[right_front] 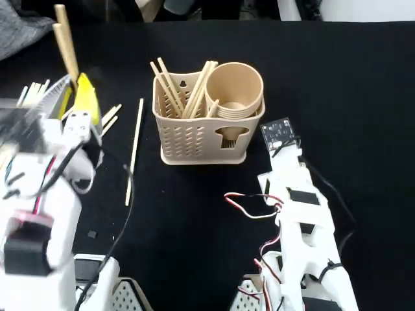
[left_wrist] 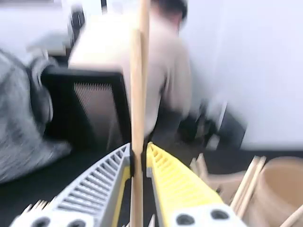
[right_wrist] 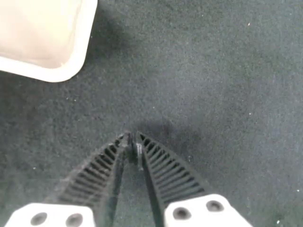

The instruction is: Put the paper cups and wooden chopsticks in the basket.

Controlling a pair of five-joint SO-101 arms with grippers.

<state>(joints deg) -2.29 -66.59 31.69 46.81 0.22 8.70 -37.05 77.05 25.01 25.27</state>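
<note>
The beige basket (right_front: 194, 139) stands at the middle of the black table and holds several wooden chopsticks (right_front: 185, 91) and stacked paper cups (right_front: 235, 91). My left gripper (right_front: 76, 97), yellow and grey, is raised at the far left and shut on a pair of wooden chopsticks (left_wrist: 137, 118) that stick up above it (right_front: 66, 45). One chopstick (right_front: 134, 150) lies on the table left of the basket, and more chopsticks (right_front: 109, 118) lie by the left gripper. My right gripper (right_wrist: 130, 142) is shut with nothing in it, low over the bare cloth near the basket's corner (right_wrist: 57, 52).
The right arm (right_front: 298, 214) stretches from the front edge toward the basket, with a red and white cable (right_front: 249, 204) looping beside it. A black cable (right_front: 126, 194) hangs from the left arm, in front of the loose chopstick. Grey fabric (right_front: 23, 29) lies at the back left.
</note>
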